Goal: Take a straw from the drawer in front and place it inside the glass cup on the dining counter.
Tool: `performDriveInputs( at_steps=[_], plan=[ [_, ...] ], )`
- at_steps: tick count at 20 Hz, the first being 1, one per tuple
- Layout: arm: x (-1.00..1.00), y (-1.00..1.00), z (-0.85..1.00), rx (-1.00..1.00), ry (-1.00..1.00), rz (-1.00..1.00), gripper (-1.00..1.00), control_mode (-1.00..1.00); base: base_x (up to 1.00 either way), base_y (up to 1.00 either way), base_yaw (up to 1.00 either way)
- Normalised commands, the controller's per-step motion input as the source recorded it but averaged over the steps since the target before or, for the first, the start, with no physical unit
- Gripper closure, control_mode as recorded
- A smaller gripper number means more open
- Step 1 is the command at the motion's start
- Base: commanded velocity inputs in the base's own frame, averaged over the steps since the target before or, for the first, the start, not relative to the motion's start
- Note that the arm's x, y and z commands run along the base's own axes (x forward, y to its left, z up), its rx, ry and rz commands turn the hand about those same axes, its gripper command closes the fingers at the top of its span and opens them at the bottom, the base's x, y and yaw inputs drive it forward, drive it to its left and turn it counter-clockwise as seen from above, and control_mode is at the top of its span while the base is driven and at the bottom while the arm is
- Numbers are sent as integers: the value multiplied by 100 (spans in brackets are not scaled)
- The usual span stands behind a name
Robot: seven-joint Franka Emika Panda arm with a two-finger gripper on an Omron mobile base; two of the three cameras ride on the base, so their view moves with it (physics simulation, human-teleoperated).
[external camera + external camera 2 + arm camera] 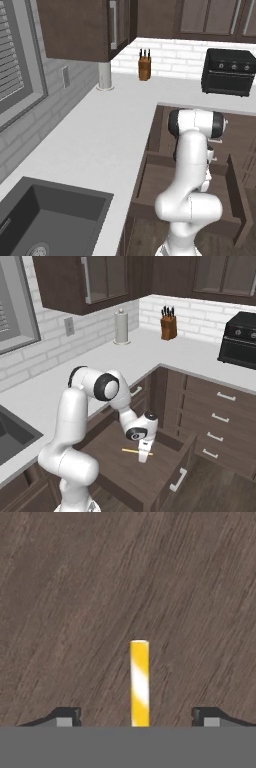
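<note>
The drawer (112, 468) stands pulled out below the white worktop, its dark wood floor bare except for the straw (130, 450). The drawer also appears in the left base view (160, 177), partly behind my arm. My gripper (143, 458) points straight down into the drawer over the straw's right part. In the hand view the yellow straw (139, 682) runs up the middle between my fingertips (67, 716), which stand wide apart and clear of it on both sides. The gripper (137, 717) is open with nothing held. The glass cup and the dining counter are out of view.
The drawer's front panel with its silver handle (178, 479) faces the floor side. Narrower drawers (215, 406) stand to the right. On the L-shaped worktop (150, 356) are a knife block (168, 326), a paper towel roll (121, 327) and a black oven (240, 338). A dark sink (45, 220) lies at the left.
</note>
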Motion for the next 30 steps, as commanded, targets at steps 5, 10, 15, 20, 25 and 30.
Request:
performDriveInputs(
  at_steps=[5,10,15,20,25,30],
  plan=[
    [0,0,-8,-1,4,0,100,-100,0,0,0],
    [-16,0,0,-4,0,0,100,-100,0,0,0],
    [-43,0,13,-2,-7,-1,100,-100,0,0,0],
    [-34,-15,80,-1,-7,0,100,-100,0,0,0],
    [-40,-18,100,0,-5,0,100,-100,0,0,0],
    [-16,-8,100,0,0,0,100,-100,0,0,0]
  ],
)
